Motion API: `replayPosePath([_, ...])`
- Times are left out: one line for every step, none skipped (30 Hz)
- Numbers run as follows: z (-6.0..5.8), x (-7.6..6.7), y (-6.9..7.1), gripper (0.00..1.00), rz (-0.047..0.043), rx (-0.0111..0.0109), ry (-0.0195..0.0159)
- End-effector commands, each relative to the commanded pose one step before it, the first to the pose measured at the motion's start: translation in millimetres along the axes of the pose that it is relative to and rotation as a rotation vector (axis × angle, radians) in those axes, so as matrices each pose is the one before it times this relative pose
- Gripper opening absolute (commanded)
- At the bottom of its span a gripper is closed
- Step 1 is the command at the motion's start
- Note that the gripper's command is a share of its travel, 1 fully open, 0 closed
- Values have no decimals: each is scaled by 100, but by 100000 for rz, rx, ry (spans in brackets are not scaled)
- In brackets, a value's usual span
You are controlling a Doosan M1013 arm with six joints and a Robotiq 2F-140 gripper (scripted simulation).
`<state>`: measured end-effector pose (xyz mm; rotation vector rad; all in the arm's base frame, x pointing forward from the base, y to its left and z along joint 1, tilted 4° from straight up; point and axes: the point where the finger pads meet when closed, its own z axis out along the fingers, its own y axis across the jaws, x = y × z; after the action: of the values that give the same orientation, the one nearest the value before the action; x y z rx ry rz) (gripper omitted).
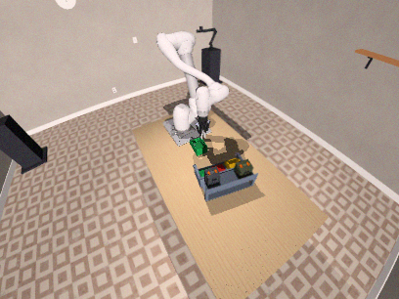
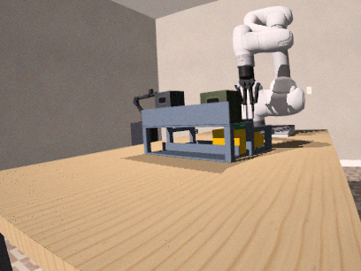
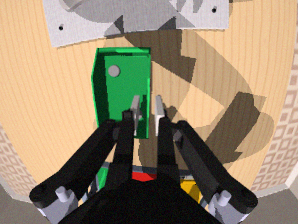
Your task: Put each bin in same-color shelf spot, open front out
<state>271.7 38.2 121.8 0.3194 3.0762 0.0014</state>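
A green bin [image 1: 198,146] lies on the wooden table between the robot's base and the grey-blue shelf [image 1: 225,178]. In the wrist view the green bin [image 3: 123,92] lies right under my gripper [image 3: 147,103]. The fingertips stand a narrow gap apart, over the bin's right wall, with nothing held between them. In the top view the gripper [image 1: 204,128] hangs just above the bin. In the exterior view the gripper [image 2: 247,104] points down behind the shelf [image 2: 195,128], and the green bin is hidden there. A yellow bin [image 1: 232,162] sits inside the shelf.
A dark box [image 1: 212,176] and an olive box [image 1: 243,168] stand on the shelf's top board. The robot's grey base plate [image 3: 133,12] lies just beyond the green bin. A black stand [image 1: 211,61] is in the room's corner.
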Motion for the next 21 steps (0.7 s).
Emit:
replayPosePath([659,-120,-183,24,524,320,-391])
replayPosePath([135,0,1,24,-1,-1,0])
replayPosePath([125,0,1,24,-1,-1,0])
replayPosePath([115,0,1,24,-1,-1,0])
replayPosePath([105,1,1,24,-1,-1,0])
replayPosePath([95,0,1,24,-1,-1,0])
replayPosePath([84,0,1,24,-1,-1,0])
replayPosePath([74,0,1,24,-1,-1,0])
replayPosePath([64,0,1,24,-1,0,0])
replayPosePath([55,0,1,24,-1,0,0])
replayPosePath([46,0,0,24,-1,0,0])
replayPosePath([37,0,0,24,0,0,0])
replayPosePath([29,0,0,24,0,0,0])
replayPosePath([21,0,0,24,0,0,0])
replayPosePath([15,0,0,24,0,0,0])
replayPosePath([0,0,0,24,0,0,0])
replayPosePath([0,0,0,24,0,0,0])
replayPosePath([9,0,0,24,0,0,0])
replayPosePath([5,0,0,24,0,0,0])
replayPosePath([2,0,0,24,0,0,0])
replayPosePath([0,0,0,24,0,0,0])
